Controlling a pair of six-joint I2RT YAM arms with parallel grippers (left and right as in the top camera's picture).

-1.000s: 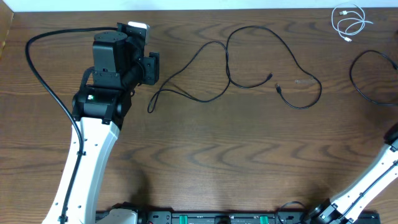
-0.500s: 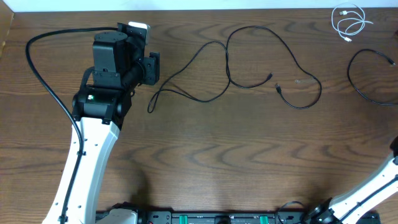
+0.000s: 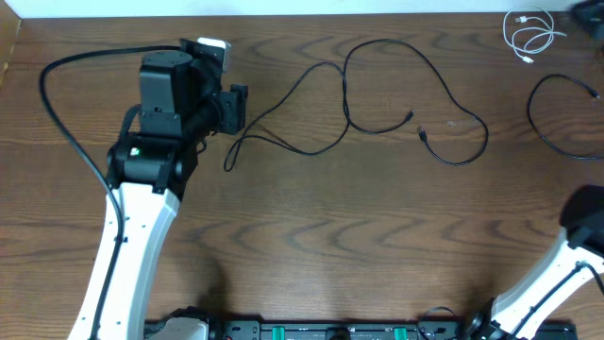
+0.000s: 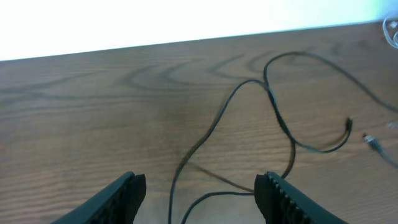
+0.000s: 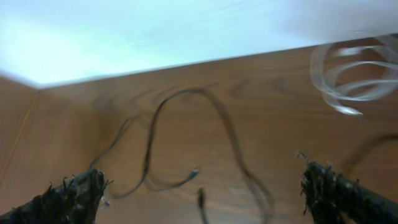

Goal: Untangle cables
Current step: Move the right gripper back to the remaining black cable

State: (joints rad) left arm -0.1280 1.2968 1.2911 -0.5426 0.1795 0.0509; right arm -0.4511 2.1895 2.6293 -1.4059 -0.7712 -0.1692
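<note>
A long black cable (image 3: 377, 85) lies looped across the table's middle, its plug ends near the centre. It also shows in the left wrist view (image 4: 273, 115) and blurred in the right wrist view (image 5: 224, 134). A second black cable (image 3: 557, 118) curves at the right edge. A coiled white cable (image 3: 528, 33) lies at the far right corner, blurred in the right wrist view (image 5: 354, 78). My left gripper (image 3: 236, 109) (image 4: 199, 193) is open and empty, just left of the cable's loops. My right gripper (image 5: 199, 196) is open and empty; it shows blurred overhead.
The wooden table (image 3: 311, 227) ends at a white wall at the back. A thick black cord (image 3: 66, 104) fixed to the left arm arcs over the table's left side. The arm bases stand along the front edge.
The left gripper has moved only slightly. The right arm has swung, and more of it shows at the lower right.
</note>
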